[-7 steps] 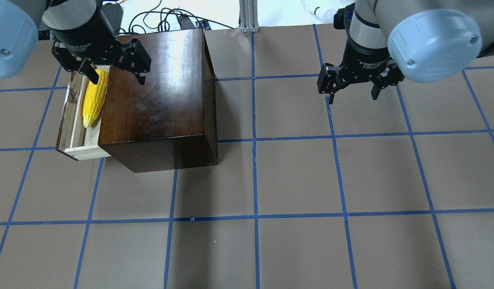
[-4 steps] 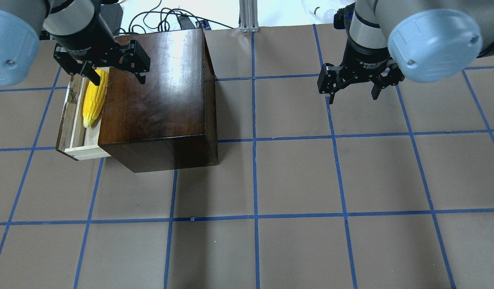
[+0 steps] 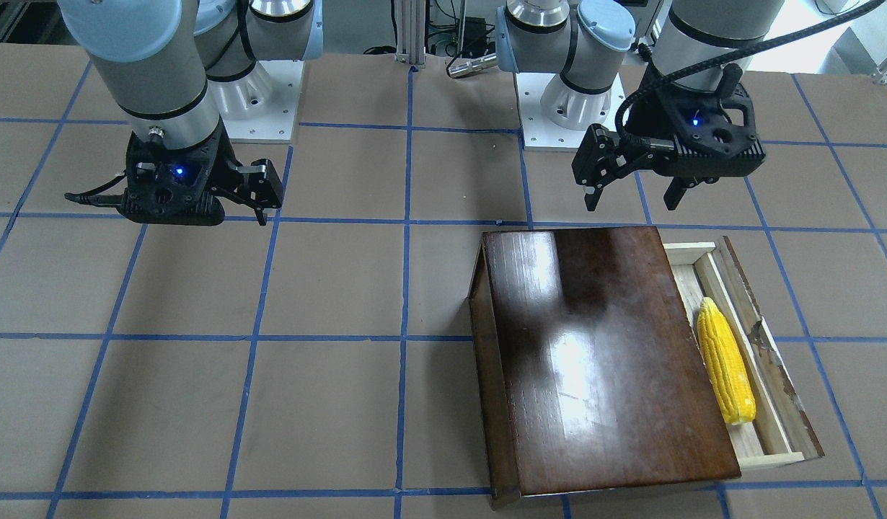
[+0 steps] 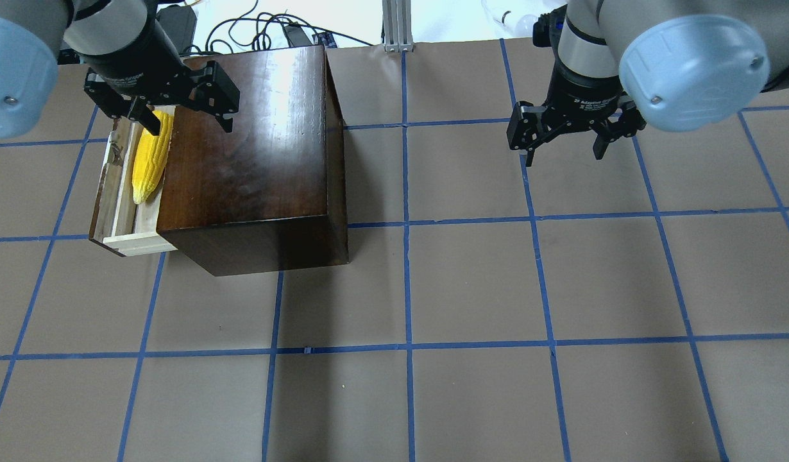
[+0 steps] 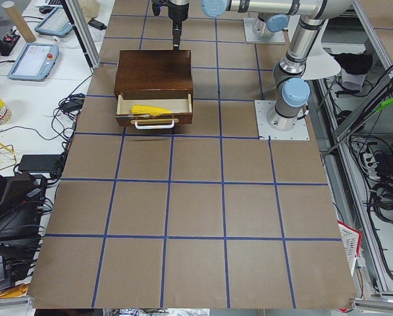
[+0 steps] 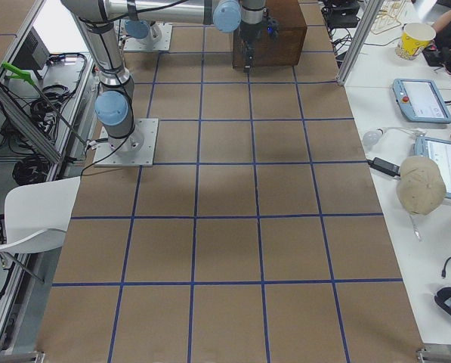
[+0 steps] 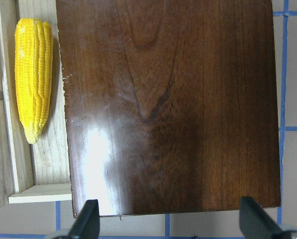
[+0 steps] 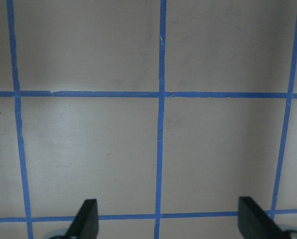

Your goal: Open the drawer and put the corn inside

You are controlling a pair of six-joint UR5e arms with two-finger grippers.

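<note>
Lying in one open drawer [image 3: 775, 375]: one ribbed, tapered yellow corn [image 3: 725, 364], seemingly flat. The left gripper [image 4: 189, 128] and right gripper [image 4: 564, 157] gape wide, empty.

Blunt end of corn [image 4: 147, 165] behind left hand [image 4: 190, 129], overhead view

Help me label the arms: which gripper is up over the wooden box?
The left gripper: it hangs open above the dark box, near the corn lying in the open drawer. The right gripper hangs open over the table, well away.
</note>
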